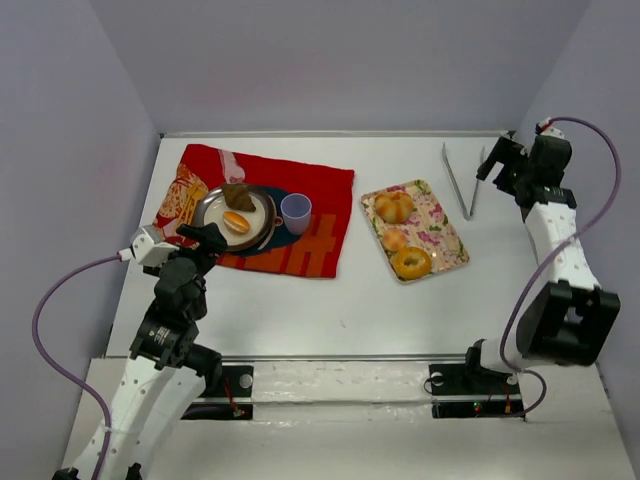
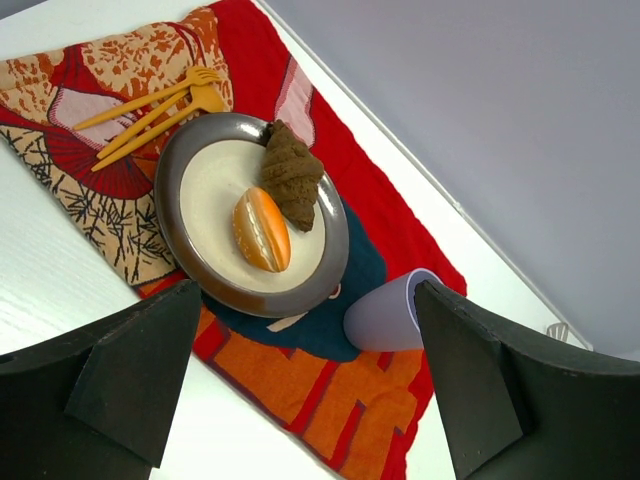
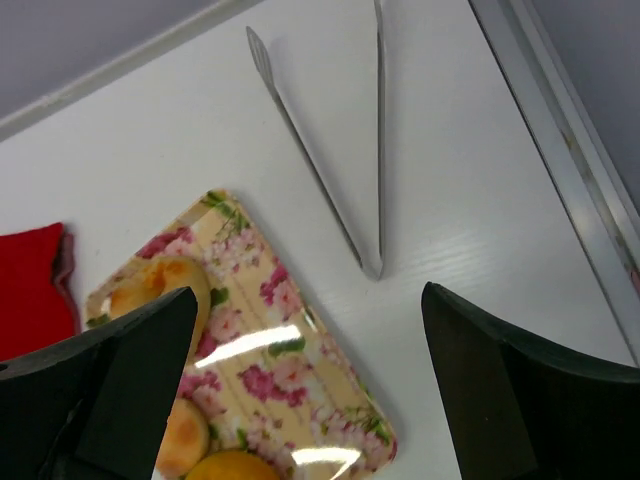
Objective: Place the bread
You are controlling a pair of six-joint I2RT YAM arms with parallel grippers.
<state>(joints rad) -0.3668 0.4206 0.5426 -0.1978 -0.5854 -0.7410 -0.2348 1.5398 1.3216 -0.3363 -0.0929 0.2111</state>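
Note:
An orange bread roll [image 1: 236,222] and a dark brown pastry [image 1: 238,196] lie on a round grey-rimmed plate [image 1: 208,209] on the red cloth. In the left wrist view the roll [image 2: 261,229] and pastry [image 2: 291,177] show on the plate [image 2: 190,250]. Three more buns [image 1: 394,207] lie on the floral tray [image 1: 448,246], which also shows in the right wrist view [image 3: 300,370]. My left gripper [image 1: 197,238] is open and empty beside the plate's near-left edge. My right gripper [image 1: 498,160] is open and empty at the far right, beside the metal tongs [image 1: 460,182].
A lilac cup [image 1: 295,212] stands on the red patterned cloth [image 1: 320,240] right of the plate, also in the left wrist view [image 2: 392,312]. Orange plastic cutlery [image 2: 160,108] lies on the cloth left of the plate. The tongs [image 3: 330,150] lie past the tray.

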